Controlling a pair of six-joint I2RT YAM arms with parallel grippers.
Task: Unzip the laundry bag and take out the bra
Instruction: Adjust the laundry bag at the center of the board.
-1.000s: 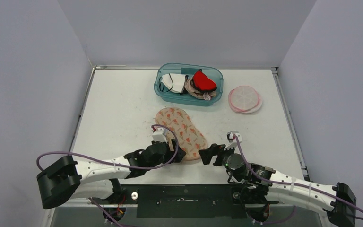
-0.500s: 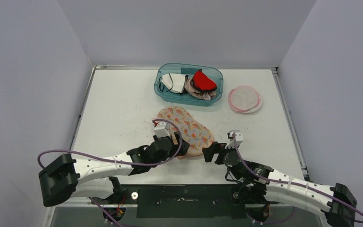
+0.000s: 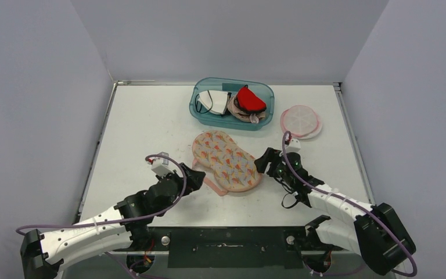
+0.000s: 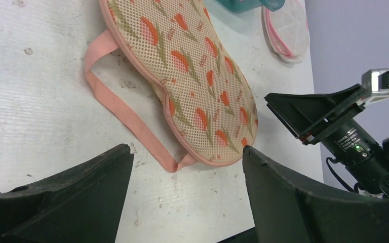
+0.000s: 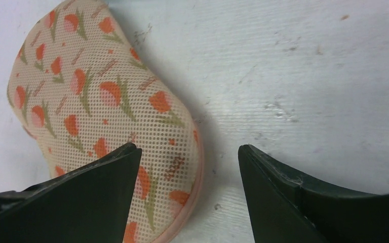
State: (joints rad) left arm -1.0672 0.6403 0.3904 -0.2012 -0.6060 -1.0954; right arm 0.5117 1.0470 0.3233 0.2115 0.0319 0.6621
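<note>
You're at the opening step: the laundry bag (image 3: 226, 161) lies closed between your 2 grippers, the bra not in sight. Your left gripper (image 3: 196, 174) gapes wide and empty, the pink strap (image 4: 126, 109) just ahead of its fingers. Your right gripper (image 3: 263, 161) gapes empty over the bag's end. Next you'll likely need to find the zip pull, which I can't see.

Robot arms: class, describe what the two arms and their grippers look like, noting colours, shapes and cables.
The left arm and right arm have white links, black joints, bulky black bases. The left gripper and right gripper each have two broad black wedge-shaped fingers. A purple cable loops along each arm to a small white wrist block.
</note>
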